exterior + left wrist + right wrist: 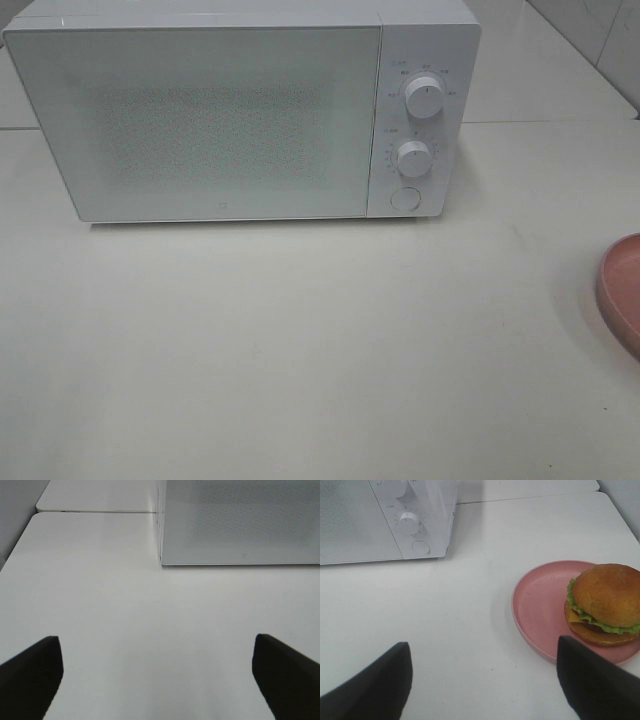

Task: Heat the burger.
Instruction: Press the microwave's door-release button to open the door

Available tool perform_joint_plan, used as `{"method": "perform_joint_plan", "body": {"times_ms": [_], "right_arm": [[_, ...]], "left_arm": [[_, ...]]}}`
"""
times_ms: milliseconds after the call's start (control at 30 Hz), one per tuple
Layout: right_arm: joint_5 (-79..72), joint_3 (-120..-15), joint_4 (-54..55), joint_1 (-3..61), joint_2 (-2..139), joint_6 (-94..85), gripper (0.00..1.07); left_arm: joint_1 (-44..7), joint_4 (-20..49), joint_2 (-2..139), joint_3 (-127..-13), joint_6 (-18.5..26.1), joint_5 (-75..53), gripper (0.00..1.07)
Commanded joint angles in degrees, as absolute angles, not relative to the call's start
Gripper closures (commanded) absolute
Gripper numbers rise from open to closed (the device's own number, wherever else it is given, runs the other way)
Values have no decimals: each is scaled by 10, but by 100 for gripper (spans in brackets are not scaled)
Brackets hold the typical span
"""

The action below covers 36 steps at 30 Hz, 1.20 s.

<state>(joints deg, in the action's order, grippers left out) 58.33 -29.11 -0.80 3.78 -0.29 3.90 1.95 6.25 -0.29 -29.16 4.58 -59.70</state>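
Note:
The burger, golden-brown bun with green lettuce and yellow cheese, sits on a round pink plate in the right wrist view. Only the plate's edge shows at the right border of the high view; the burger is out of that view. The white microwave stands at the back of the table with its door shut. It also shows in the left wrist view and the right wrist view. My right gripper is open and empty, short of the plate. My left gripper is open and empty over bare table.
The microwave has two round knobs and a round button on its right panel. A white table spreads in front of it. A second table surface adjoins behind.

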Motion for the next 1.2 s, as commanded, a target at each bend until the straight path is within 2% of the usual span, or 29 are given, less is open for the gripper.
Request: {"method": "perform_joint_plan", "body": {"times_ms": [33, 533, 900, 1200], "right_arm": [[575, -289, -9, 34, -17, 34, 33], [570, -295, -3, 34, -15, 36, 33], [473, -311, 0, 34, 50, 37, 33], [359, -271, 3, 34, 109, 36, 33]], "left_arm": [[15, 64, -15, -289, 46, -595, 9], [15, 64, -15, -289, 46, -595, 9], [15, 64, -15, -289, 46, -595, 9], [15, 64, -15, -289, 46, -595, 9]]}}
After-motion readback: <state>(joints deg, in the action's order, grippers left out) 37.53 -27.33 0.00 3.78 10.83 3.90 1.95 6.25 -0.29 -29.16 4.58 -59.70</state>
